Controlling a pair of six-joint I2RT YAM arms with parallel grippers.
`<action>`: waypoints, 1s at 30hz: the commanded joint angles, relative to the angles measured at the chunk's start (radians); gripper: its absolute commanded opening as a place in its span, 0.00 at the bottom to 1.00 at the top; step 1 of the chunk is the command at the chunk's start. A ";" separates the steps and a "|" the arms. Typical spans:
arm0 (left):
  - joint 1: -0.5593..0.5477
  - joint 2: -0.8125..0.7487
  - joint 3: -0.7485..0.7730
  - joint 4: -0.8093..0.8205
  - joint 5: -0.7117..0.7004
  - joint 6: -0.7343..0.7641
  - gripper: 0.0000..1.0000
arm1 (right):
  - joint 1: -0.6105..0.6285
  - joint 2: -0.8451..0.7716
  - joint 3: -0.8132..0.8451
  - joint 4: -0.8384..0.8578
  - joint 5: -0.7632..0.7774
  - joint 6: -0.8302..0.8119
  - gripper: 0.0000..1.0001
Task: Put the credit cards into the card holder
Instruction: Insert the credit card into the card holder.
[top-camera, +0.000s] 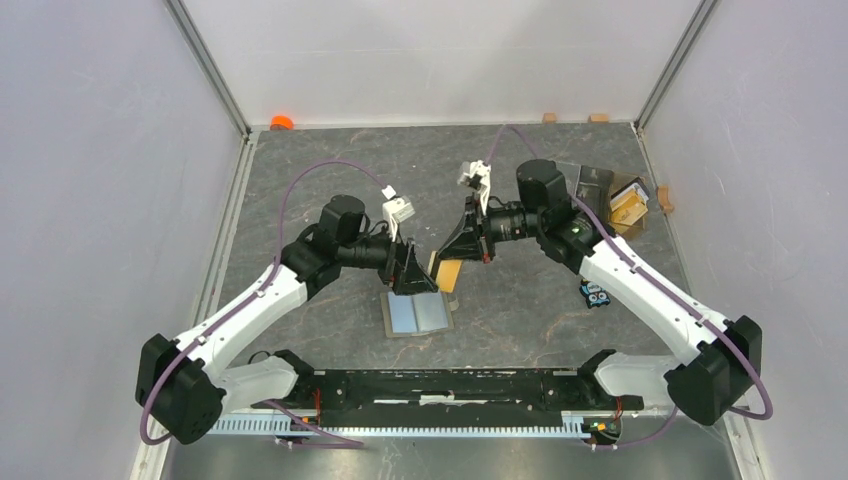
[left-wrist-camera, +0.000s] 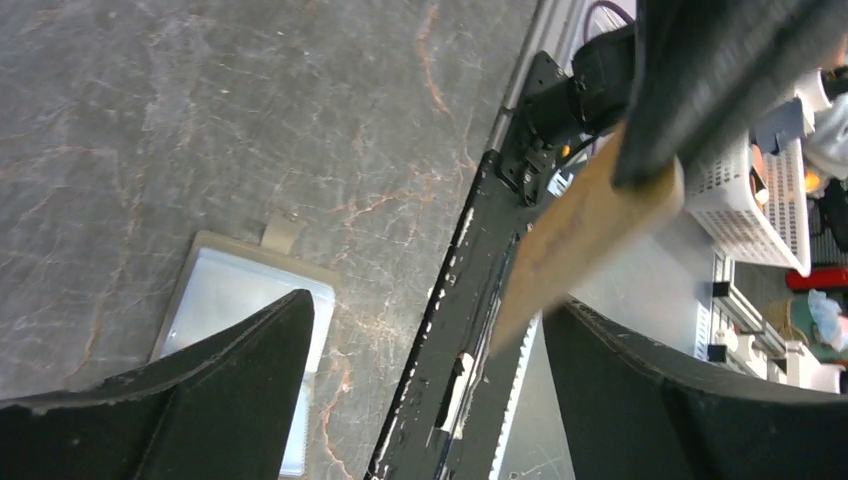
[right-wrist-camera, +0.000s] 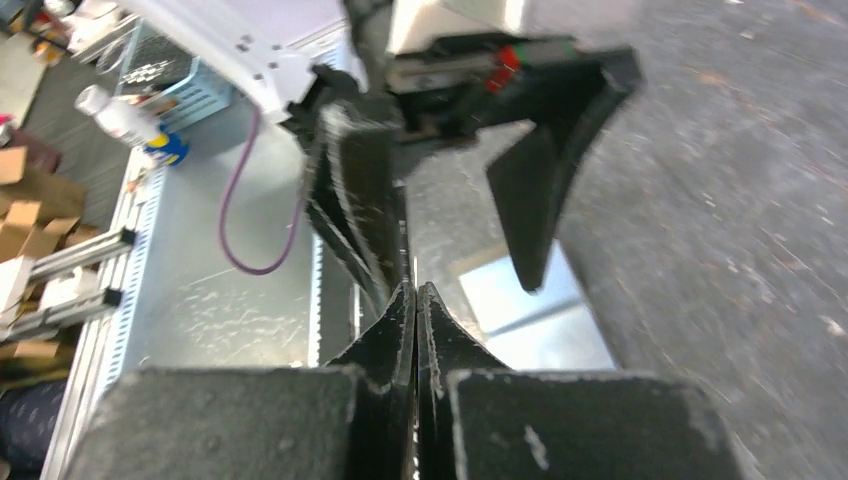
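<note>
The right tool (top-camera: 462, 252) is pinched fully shut on one short end of a tan-gold credit card (top-camera: 449, 273) and holds it in the air above the worktop (top-camera: 330, 180), between the two arms. The left tool (top-camera: 412, 282) stands wide open and holds nothing. In its wrist view the card's free end reaches down between its spread fingers (left-wrist-camera: 250, 370), and I cannot see either finger touching it.

The card's long axis runs from the right tool's tip down toward the near edge, tilted and not flat. Its free end points roughly at the card holder (top-camera: 418, 316).

The card holder lies opened flat on the worktop with its pale blue-grey inside up. It sits just nearward of the left tool and below the card, with its long axis running left to right. The left tool is nearer to it.

As I judge it, the coming move turns on the card's free end, which sits above and slightly right of the holder.
</note>
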 joint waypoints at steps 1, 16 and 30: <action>-0.025 -0.015 -0.009 0.047 0.076 0.036 0.87 | 0.059 0.012 0.000 0.103 -0.100 0.043 0.00; -0.035 -0.055 -0.014 0.076 0.166 0.021 0.02 | 0.064 0.051 0.029 0.033 0.164 0.000 0.29; -0.033 -0.187 -0.131 0.324 -0.098 -0.232 0.02 | 0.035 -0.114 -0.396 0.956 0.130 0.514 0.60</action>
